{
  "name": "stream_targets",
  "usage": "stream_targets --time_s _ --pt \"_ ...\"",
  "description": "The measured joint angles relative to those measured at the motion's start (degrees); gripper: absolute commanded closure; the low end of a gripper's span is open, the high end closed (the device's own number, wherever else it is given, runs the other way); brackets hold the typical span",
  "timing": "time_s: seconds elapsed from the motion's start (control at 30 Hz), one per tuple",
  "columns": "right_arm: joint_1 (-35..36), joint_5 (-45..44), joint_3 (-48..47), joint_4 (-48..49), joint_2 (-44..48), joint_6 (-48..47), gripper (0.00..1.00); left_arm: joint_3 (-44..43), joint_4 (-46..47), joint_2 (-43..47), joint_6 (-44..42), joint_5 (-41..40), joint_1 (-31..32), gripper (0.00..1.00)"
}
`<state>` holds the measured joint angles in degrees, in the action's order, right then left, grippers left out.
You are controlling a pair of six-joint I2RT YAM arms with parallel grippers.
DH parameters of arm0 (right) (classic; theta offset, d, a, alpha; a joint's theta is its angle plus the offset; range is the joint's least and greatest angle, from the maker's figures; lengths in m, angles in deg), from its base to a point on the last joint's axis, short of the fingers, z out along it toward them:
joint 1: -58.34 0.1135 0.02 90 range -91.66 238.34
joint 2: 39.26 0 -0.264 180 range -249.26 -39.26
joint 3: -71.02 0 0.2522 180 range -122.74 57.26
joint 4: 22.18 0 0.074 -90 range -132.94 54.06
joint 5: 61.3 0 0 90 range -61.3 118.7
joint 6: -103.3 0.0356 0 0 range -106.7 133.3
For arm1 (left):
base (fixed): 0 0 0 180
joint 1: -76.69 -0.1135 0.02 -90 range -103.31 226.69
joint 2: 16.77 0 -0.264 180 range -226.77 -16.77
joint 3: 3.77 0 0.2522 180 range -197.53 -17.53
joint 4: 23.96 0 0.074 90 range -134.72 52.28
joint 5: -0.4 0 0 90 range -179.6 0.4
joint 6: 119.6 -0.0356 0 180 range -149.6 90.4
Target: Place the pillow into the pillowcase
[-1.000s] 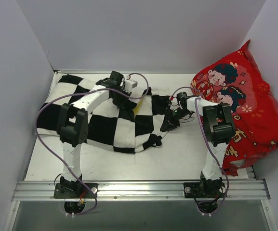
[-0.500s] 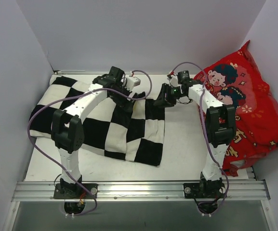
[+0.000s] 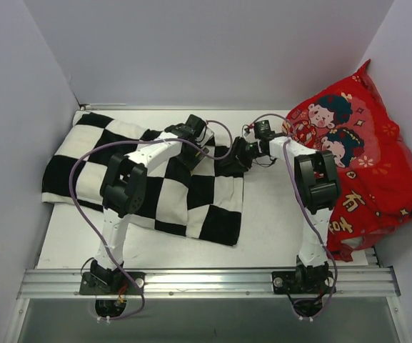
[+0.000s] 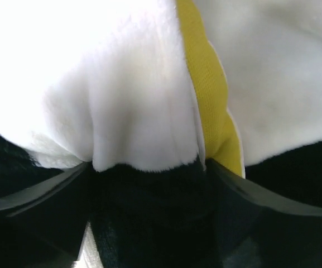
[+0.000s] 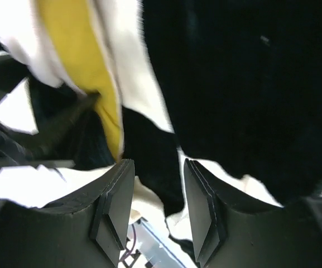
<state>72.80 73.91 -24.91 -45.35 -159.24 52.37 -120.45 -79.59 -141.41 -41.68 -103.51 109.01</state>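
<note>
- The pillowcase [image 3: 77,168] lies spread out flat, and both arms meet at its far right corner (the red cushion [image 3: 363,164] sits off beyond its right edge, and is the pillow to put in).
- The pillow [image 4: 261,78] is still wholly outside the pillowcase. The cream patch and the yellow band at that corner are parts of the pillowcase.
- Left gripper [image 3: 209,148]: fingers spread wide over the black fabric there, gripping nothing.
- Right gripper [image 5: 157,184]: fingers partly apart, nothing pinched between them that I can see.
- My tip: pinch only the pillowcase hem, not the yellow band. Then open the pillowcase's mouth with both arms so the red pillow can go in.
</note>
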Motion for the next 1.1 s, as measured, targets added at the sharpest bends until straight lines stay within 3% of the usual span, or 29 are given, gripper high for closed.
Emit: stream_targets --time_s 0.03,0.07,0.17,0.2,0.27,0.43,0.6,0.73,0.93,0.97,1.03,1.1 --pt "0.2 -0.5 0.3 0.2 -0.2 0.1 0.59 -0.5 0.1 -1.0 -0.1 -0.2 -0.5 0.26" --pt "0.7 -1.1 0.3 0.2 -0.8 0.2 0.59 -1.1 0.1 -1.6 -0.3 -0.3 -0.7 0.47" --pt "1.8 -2.9 0.3 -0.2 -3.1 0.0 0.59 -3.7 -0.9 -2.2 -1.2 2.4 -1.4 0.83" --pt "2.0 -2.4 0.3 -0.4 -3.7 0.0 0.59 -4.6 -1.7 -2.2 -1.4 4.3 -1.8 1.00" --pt "2.3 -3.1 -0.2 -1.2 -3.7 -0.5 0.59 -6.0 -3.0 -2.2 -1.1 10.8 -3.6 1.00" --pt "2.5 -5.9 -3.3 -3.0 -3.6 -2.2 0.60 -6.1 -2.9 -2.1 5.1 37.0 -12.1 1.00" --pt "3.0 -6.3 -4.6 -2.4 -2.5 -1.6 0.66 0.9 6.4 0.8 17.3 53.9 -15.9 1.00" --pt "5.4 -5.9 -4.6 -0.8 -2.1 0.6 0.65 4.1 17.2 1.3 29.5 62.9 -15.4 1.00" --pt "8.5 -7.3 -4.8 2.1 -2.4 4.2 0.49 8.0 34.7 1.4 45.0 70.4 -15.1 1.00" --pt "8.5 -7.7 -4.9 2.8 -2.7 4.9 0.38 8.5 36.9 1.4 46.8 71.0 -15.2 1.00" --pt "8.5 -8.8 -4.9 4.2 -3.3 6.7 0.30 9.5 41.3 1.4 50.3 71.6 -15.7 1.00" --pt "8.2 -9.7 -4.9 6.2 -4.2 8.0 0.28 10.3 44.8 1.4 53.1 71.8 -16.1 1.00"
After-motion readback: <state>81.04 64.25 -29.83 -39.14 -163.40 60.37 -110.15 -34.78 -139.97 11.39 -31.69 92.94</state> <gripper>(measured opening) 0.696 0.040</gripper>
